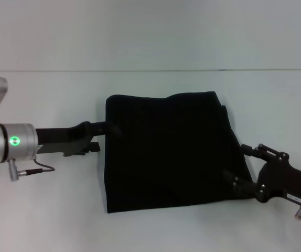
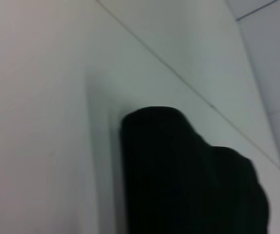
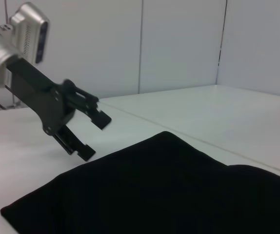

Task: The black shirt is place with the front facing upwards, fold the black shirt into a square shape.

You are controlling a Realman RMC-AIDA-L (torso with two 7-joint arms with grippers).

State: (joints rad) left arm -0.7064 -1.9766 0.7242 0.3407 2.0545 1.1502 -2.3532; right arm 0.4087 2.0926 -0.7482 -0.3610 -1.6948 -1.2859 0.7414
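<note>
Left end effector (image 3: pixel 92 134) spread, level at black shirt (image 1: pixel 169 149) edge.

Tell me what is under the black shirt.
The black shirt lies folded on the white table; only bare table shows around it. Whatever lies beneath or between its layers is covered.

Left claw (image 3: pixel 92 134) agape; right claw (image 1: pixel 239 165) low, fingers apart.

Black shirt (image 1: pixel 169 152) folded roughly square on white table (image 1: pixel 45 210), left end effector (image 1: pixel 108 127) and right end effector (image 1: pixel 234 165) at its sides
</note>
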